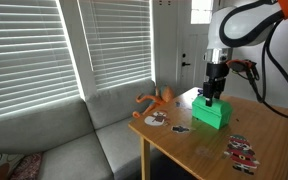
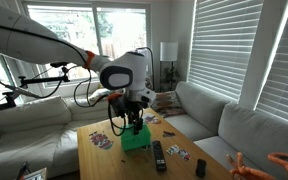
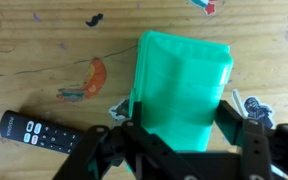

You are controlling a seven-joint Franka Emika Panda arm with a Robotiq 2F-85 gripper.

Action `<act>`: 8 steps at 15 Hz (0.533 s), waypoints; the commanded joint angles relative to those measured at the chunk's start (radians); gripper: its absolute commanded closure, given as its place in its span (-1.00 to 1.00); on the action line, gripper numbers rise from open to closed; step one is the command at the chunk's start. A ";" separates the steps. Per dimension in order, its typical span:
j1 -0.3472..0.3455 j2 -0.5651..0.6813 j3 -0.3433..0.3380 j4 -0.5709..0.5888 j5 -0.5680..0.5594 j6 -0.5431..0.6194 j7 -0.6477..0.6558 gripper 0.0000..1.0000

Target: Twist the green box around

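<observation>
The green box (image 1: 212, 112) stands on the wooden table (image 1: 184, 150), seen in both exterior views (image 2: 136, 138). In the wrist view it fills the middle (image 3: 184, 80). My gripper (image 1: 213, 98) comes straight down onto its top, also seen in an exterior view (image 2: 133, 124). In the wrist view the two black fingers (image 3: 180, 118) sit against the box's left and right sides, gripping it. The box rests on the table.
An orange octopus toy (image 1: 156, 100) lies at the table's edge near the sofa (image 1: 44, 140). A black remote (image 3: 36, 131) lies beside the box, also seen from outside (image 2: 158, 154). Stickers (image 1: 242, 150) are scattered on the table. Window blinds stand behind.
</observation>
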 commanded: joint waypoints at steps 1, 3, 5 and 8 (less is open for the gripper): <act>0.000 -0.029 -0.001 -0.060 -0.008 -0.022 -0.076 0.03; 0.000 -0.035 -0.001 -0.066 -0.008 -0.018 -0.081 -0.29; -0.001 -0.050 -0.002 -0.070 -0.010 -0.015 -0.079 -0.85; -0.005 -0.067 -0.007 -0.088 -0.011 -0.015 -0.062 -1.00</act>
